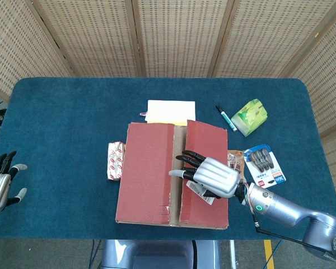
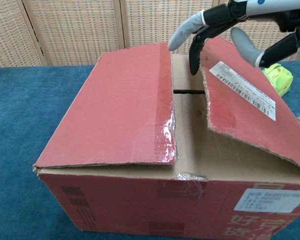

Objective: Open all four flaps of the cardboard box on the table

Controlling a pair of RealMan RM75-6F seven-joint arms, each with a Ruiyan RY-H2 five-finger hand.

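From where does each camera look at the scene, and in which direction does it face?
Head view: sits high, faces down on the table and the cardboard box; shows the right hand over the box's right flap and the left hand at the table's near left edge.
Chest view: sits low, faces forward at the box front; shows only right-hand fingers at the raised flap's edge.
Shared: box, right hand, green packet.
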